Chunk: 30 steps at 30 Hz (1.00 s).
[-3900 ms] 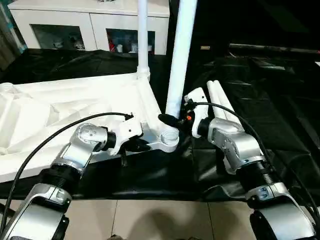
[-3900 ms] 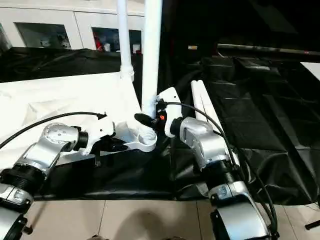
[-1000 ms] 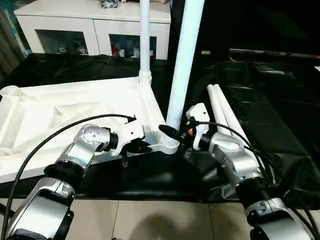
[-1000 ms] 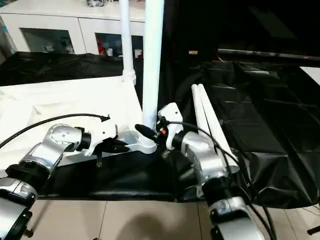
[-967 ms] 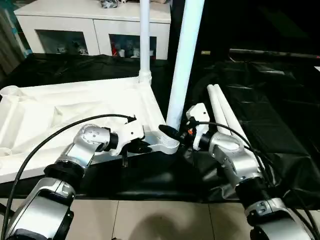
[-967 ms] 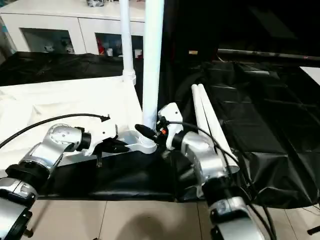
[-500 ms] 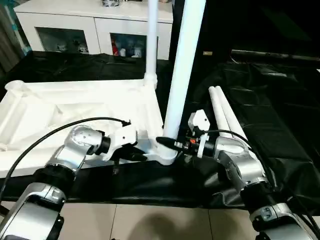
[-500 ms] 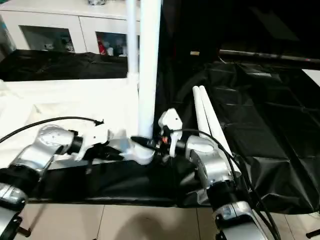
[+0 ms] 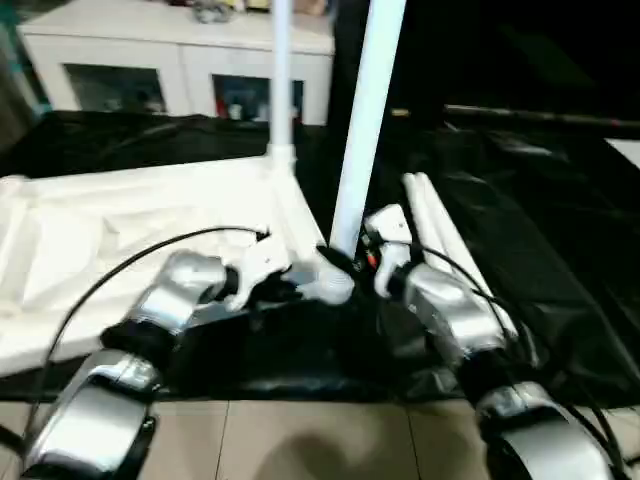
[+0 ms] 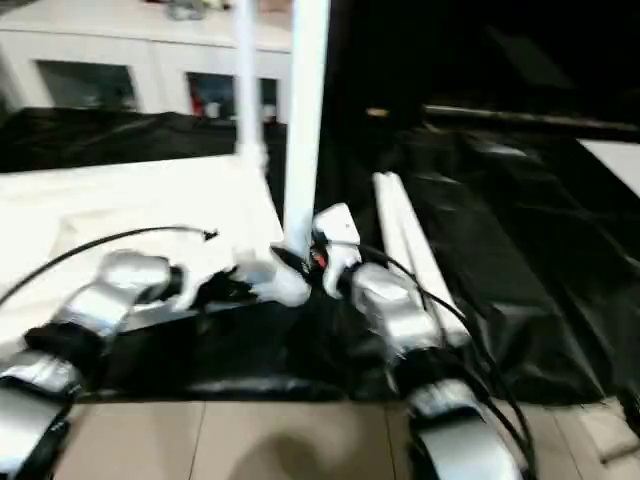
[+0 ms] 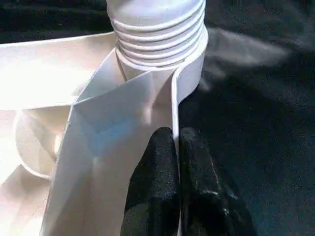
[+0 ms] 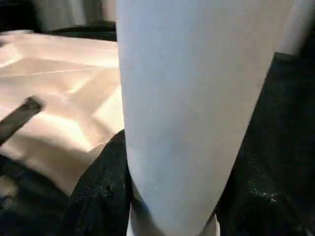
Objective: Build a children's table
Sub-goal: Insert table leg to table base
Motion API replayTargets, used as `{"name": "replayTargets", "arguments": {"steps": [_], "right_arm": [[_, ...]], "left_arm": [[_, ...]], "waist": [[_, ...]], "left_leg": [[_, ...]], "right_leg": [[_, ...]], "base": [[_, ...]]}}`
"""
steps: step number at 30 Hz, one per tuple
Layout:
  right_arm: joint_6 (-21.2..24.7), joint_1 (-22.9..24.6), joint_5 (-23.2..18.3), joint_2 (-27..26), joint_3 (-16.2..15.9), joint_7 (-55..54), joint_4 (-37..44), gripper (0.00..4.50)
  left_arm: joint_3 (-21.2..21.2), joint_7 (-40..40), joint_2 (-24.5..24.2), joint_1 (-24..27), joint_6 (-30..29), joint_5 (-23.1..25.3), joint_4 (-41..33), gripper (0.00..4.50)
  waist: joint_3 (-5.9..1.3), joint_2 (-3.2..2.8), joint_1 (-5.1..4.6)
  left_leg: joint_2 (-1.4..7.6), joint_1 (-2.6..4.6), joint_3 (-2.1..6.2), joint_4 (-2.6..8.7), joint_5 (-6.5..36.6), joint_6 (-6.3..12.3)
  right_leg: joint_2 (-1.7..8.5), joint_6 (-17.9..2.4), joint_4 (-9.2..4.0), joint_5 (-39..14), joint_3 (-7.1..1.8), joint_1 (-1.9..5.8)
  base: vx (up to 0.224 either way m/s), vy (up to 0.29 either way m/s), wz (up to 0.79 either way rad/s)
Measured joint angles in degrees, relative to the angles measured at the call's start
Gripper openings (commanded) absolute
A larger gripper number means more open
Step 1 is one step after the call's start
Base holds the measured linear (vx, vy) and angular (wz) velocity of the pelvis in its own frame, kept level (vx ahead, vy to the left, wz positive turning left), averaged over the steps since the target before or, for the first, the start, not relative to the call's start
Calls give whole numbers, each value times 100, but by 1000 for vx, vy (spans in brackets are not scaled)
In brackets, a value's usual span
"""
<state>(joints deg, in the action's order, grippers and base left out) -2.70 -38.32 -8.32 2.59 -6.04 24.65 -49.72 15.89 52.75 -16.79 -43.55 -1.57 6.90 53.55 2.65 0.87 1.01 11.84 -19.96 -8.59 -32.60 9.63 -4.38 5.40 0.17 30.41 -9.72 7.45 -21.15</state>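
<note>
The white table top [image 9: 110, 235] lies upside down on the black cloth, ribs facing up. One white leg [image 9: 279, 90] stands in its far corner socket. A second leg [image 9: 366, 120] stands upright in the near corner socket [image 11: 192, 59], its ribbed foot [image 11: 156, 29] seated there. My right gripper [image 9: 340, 262] is shut on this leg low down, with a black finger [image 12: 98, 196] on either side of it. My left gripper [image 11: 176, 142] is shut on the top's thin rim just beside that socket. Two more legs [image 9: 432, 225] lie side by side to the right.
The black cloth [image 9: 545, 230] covers the big table and hangs over its near edge above a tiled floor [image 9: 300, 440]. A white glass-door cabinet [image 9: 150, 70] stands behind. A cable [image 9: 110, 285] loops over my left forearm.
The whole picture has shifted as the head camera moved. Both grippers keep the same holds, on the rim and on the near leg.
</note>
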Motion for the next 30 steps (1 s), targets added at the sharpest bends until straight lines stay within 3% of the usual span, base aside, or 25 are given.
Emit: {"name": "replayTargets", "arguments": {"steps": [1,2,3,4,5,6,7,8,9,10,12,19,24,25,30], "right_arm": [[2,-105,2,-68,50,-330,-155,188],[7,-241,7,-148,131,-757,-351,188],[6,-279,4,-176,211,-1005,-450,188],[8,-364,4,-198,261,-1202,-564,188],[9,-493,2,-259,331,-1433,-703,188],[10,-548,3,-302,352,-1575,-768,188],[9,-612,6,-329,369,-1693,-812,188],[5,-698,12,-347,425,-1866,-899,188],[8,-740,32,-369,428,-1943,-970,188],[8,-754,46,-387,439,-1991,-998,188],[7,-841,53,-435,453,-2081,-1133,188],[-30,-995,122,-505,565,-2115,-1334,188],[-196,-1082,120,-505,647,-1973,-1467,188],[-219,-1086,117,-505,681,-1926,-1474,244],[-284,-1030,37,-510,790,-1551,-1656,282]], "left_arm": [[-46,-232,138,-82,-97,6,133,0],[-49,-509,304,-221,-247,23,295,0],[-50,-701,471,-315,-383,59,401,0],[-53,-879,570,-362,-476,80,419,0],[-104,-1013,658,-399,-596,72,423,0],[-163,-1067,702,-395,-657,50,425,0],[-199,-1087,744,-412,-724,19,425,0],[-201,-1207,825,-485,-829,27,423,0],[-191,-1260,842,-494,-867,45,424,0],[-184,-1279,845,-499,-879,60,424,0],[-184,-1307,840,-496,-885,56,448,0],[-196,-1345,793,-495,-852,60,448,0],[-191,-1320,763,-474,-707,77,443,0],[-187,-1301,749,-471,-677,78,443,0],[-184,-1207,612,-439,-569,67,358,0]], "waist": [[19,-25,-14],[71,-24,39],[80,75,104],[57,242,167],[71,295,219],[57,243,317],[23,114,321],[-15,118,315],[-56,177,292],[-72,207,274],[-69,244,222],[-73,254,184],[-69,248,148],[-66,242,145],[-45,216,117]], "left_leg": [[6,-2,21,12,1,1],[0,-14,-19,57,0,1],[5,21,-169,95,0,1],[5,91,-339,98,-1,-1],[-1,105,-322,-150,184,-27],[-1,94,-177,-365,345,37],[-50,122,13,-394,374,-28],[-78,90,62,-271,350,-111],[-80,97,20,-158,279,-114],[-79,97,-20,-124,229,-107],[-87,106,-87,-133,221,-97],[-86,94,-76,-34,222,-98],[-87,89,-84,-27,221,-97],[-86,88,-86,-27,221,-97],[-85,69,-91,-3,221,-96]], "right_leg": [[1,-9,-27,-5,34,32],[8,-134,229,-210,-20,12],[8,-245,560,-407,-163,12],[17,-103,701,-442,-363,-4],[5,-40,698,-432,-377,-93],[10,-37,690,-431,-324,-84],[11,-34,645,-431,-173,-107],[-11,-33,570,-420,-181,-136],[-14,-66,524,-397,-206,-162],[-17,-143,485,-261,-230,-168],[-16,-116,468,-70,-312,-156],[-23,-86,371,-88,-286,-177],[-20,-86,338,-88,-284,-181],[-20,-87,338,-88,-284,-184],[-20,-93,341,-84,-283,-201]], "base": [[-105,23,-1],[-105,23,-1],[-70,-59,20],[13,-138,18],[13,-138,18],[75,-29,-41],[74,55,-33],[74,55,-33],[7,-27,23],[0,0,0],[0,0,0],[0,0,0],[0,0,0],[0,0,0],[0,0,0]]}}
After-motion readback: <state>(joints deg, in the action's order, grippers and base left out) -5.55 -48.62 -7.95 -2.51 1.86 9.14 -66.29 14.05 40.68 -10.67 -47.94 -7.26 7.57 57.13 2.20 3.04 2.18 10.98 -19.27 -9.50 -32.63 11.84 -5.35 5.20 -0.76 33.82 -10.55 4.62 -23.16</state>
